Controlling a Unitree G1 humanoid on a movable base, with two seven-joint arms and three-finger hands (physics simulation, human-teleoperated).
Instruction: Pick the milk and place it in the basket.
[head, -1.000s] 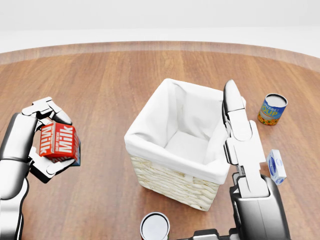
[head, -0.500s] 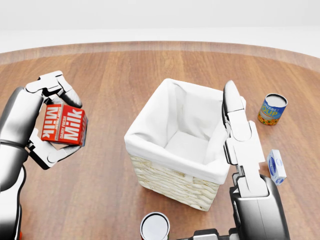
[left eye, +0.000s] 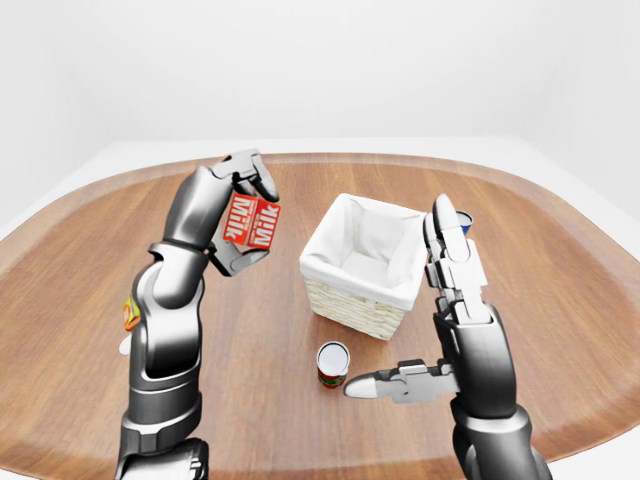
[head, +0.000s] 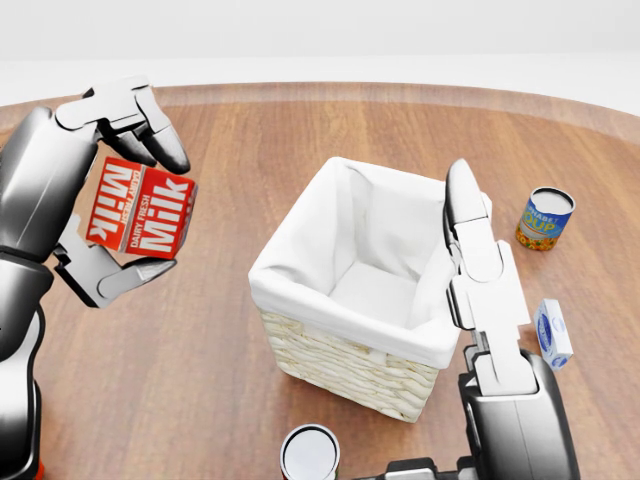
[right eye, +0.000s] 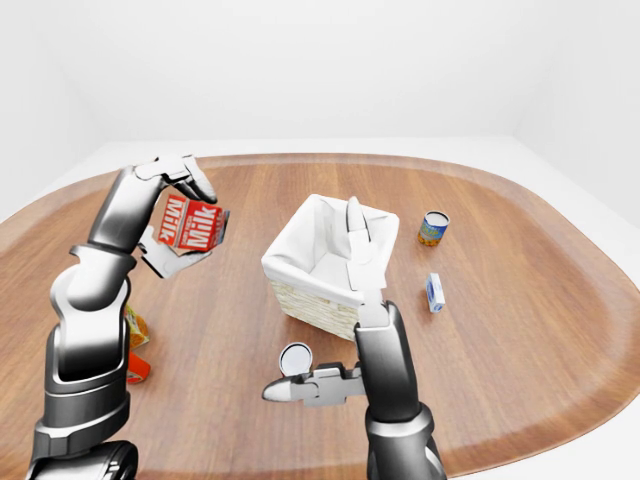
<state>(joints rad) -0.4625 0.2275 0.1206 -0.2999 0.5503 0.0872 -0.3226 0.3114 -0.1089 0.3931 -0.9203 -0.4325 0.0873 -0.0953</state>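
Note:
The milk (head: 140, 215) is a red carton with white lettering, held in the air at the left of the head view. My left hand (head: 138, 208) is shut on it, fingers over its top and thumb under it. The carton hangs left of the basket (head: 300, 285) and above the level of its rim. The basket is wicker with a white cloth lining, and nothing shows inside it. My right hand (head: 472, 250) reaches up from the bottom right with its fingers stretched out flat, open, beside the basket's right rim, holding nothing.
A soup can (head: 545, 218) stands right of the basket, and a small blue-and-white carton (head: 553, 333) lies below it. Another can (head: 310, 452) stands just below the basket. Small orange and red packs (right eye: 135, 345) lie by my left arm. The round wooden table (left eye: 90, 330) has its edge all around.
My left hand has lifted the milk up and a little rightward, toward the basket. The right arm, the basket and the cans have not moved.

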